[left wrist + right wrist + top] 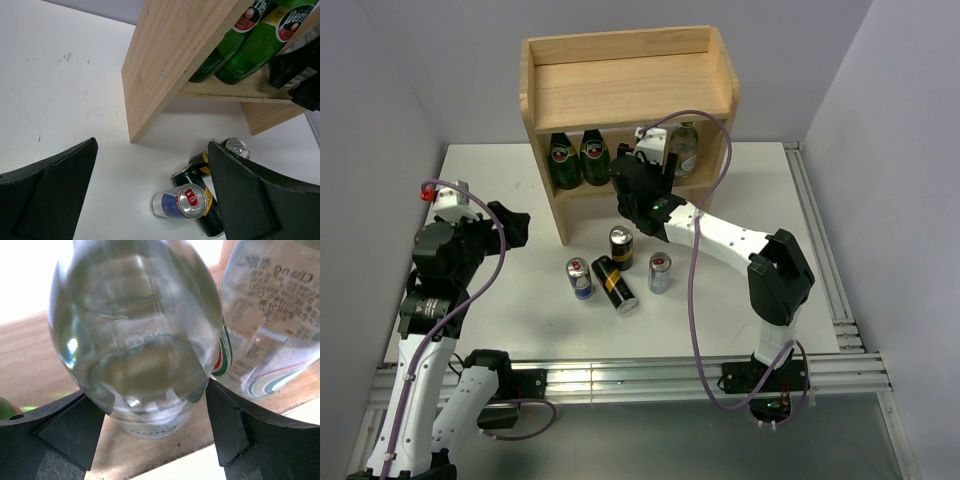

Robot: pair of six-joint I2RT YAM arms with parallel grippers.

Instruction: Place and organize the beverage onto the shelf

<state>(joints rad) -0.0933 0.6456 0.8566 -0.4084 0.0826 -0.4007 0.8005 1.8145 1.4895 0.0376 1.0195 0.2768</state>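
Observation:
The wooden shelf [625,85] stands at the back. My right gripper [651,160] reaches into its lower tier and is open around a clear glass bottle [137,335] that stands on the lower board [30,370]. A second clear bottle [272,315] stands just right of it, and shows in the top view [686,148]. On the table in front stand two blue-and-silver cans [580,278] [660,272] and one black-and-gold can [621,247]; another black-and-gold can [616,285] lies on its side. My left gripper [510,226] is open and empty, left of the shelf.
Two green glass bottles [563,160] [594,157] stand at the left of the lower tier, also in the left wrist view [250,42]. The shelf's top board [630,90] is bare. A metal rail [820,240] runs along the table's right edge.

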